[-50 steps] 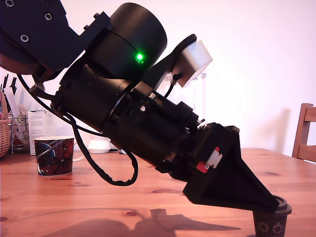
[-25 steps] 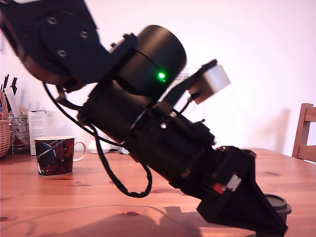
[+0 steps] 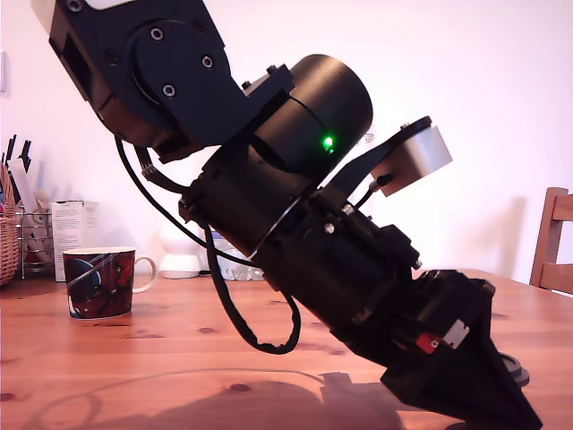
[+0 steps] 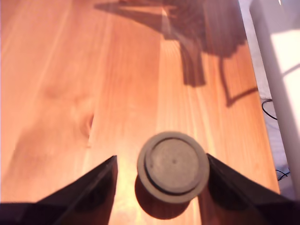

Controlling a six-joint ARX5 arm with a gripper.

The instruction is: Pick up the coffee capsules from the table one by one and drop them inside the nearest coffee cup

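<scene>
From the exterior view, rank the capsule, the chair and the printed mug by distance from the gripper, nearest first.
1. Dark tapered coffee capsule: right beside the black gripper, partly hidden.
2. Wooden chair: behind the table, right edge.
3. Dark printed mug with white handle: far left.

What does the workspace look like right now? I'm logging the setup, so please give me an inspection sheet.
Surface: wooden table, bare around the arm.
Job's things: capsule upright between the open fingers; mug far off at the exterior view's left.
Clutter: basket, wire rack, carton behind the mug.
Grippers: gripper open, straddling the capsule, not touching.
Cables: black loop under the arm.
Surroundings: pale wall, chair.
</scene>
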